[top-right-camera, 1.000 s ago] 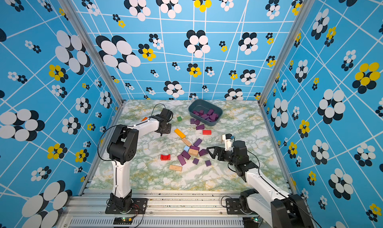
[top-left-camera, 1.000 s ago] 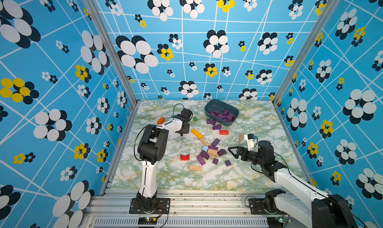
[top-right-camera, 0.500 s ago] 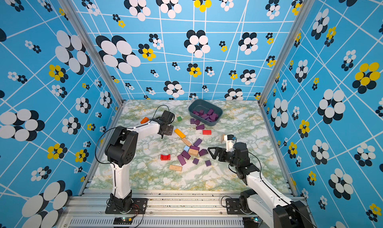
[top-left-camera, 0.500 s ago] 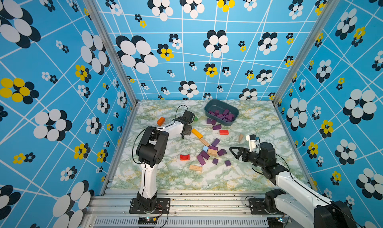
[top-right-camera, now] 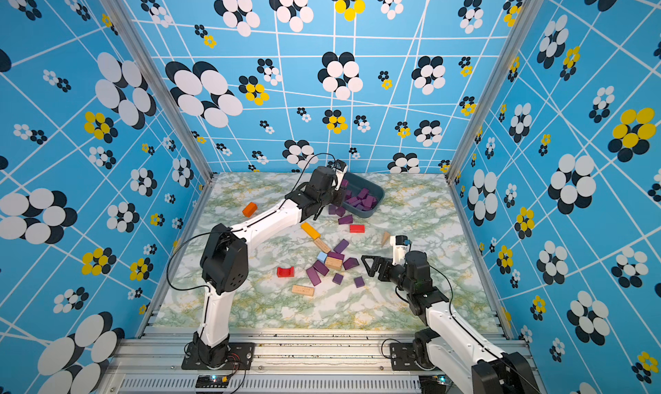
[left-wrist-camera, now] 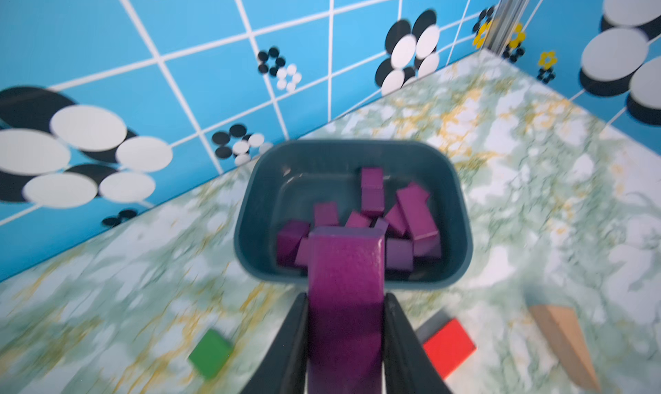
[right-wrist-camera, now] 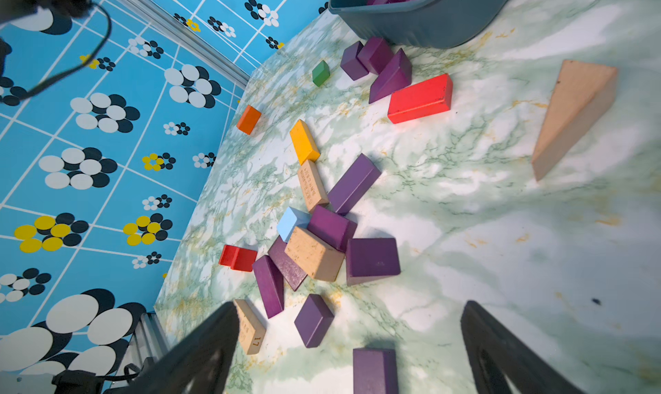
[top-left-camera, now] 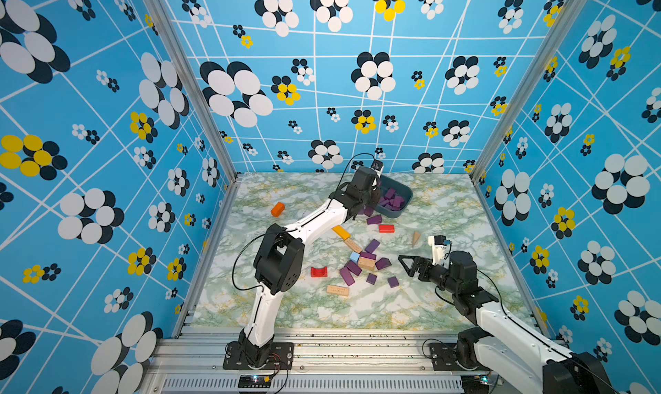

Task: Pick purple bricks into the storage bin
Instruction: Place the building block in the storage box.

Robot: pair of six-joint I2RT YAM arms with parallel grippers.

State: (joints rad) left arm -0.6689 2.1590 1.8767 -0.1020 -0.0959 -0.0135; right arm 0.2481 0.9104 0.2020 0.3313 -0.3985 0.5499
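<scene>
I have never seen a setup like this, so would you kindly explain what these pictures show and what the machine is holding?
This is a robot with two arms bolted along the front edge of a marble-patterned table, boxed in by flower-papered walls. Two pictures look down from overhead, side by side, and show nearly the same scene. The other two come from a camera on each arm's wrist.

Wooden blocks lie loose on the table: purple bricks, a red block, a yellow block, an orange block and a tan wedge. At the back stands the storage bin, with several purple pieces already inside.

The left hand is shut on one purple brick, close to the bin. The right hand is open and empty, near the loose pile.
</scene>
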